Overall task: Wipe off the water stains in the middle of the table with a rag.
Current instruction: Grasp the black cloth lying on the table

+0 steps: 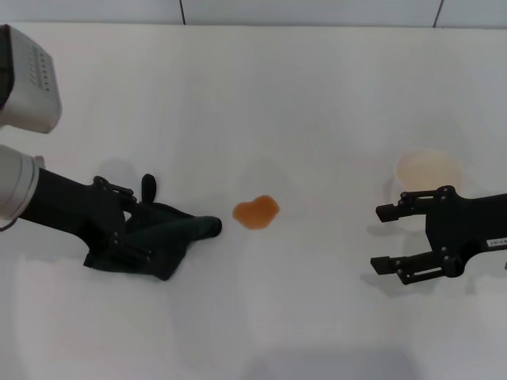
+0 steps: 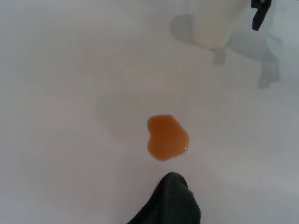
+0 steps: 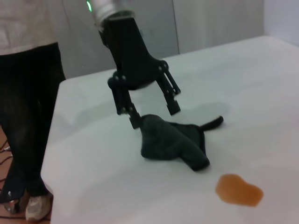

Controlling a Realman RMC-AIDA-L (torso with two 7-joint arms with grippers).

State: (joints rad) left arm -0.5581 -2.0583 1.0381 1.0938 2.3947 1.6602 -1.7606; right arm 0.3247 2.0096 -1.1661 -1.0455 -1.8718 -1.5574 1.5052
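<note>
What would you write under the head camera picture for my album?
Left pincer open over crumpled charcoal-black cloth rag, beside orange heart-shaped puddle.

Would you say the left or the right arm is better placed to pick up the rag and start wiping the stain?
Left. The left gripper hangs open right over the rag, beside the water stains. The right gripper sits open by the paper cup, across the stain from the rag.

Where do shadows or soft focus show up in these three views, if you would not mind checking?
Head view: faint shadows lie on the table under the right gripper and beside the cup. Left wrist view: the rag tip is soft, the water stains fairly crisp. Right wrist view: the left gripper casts a pale shadow.
</note>
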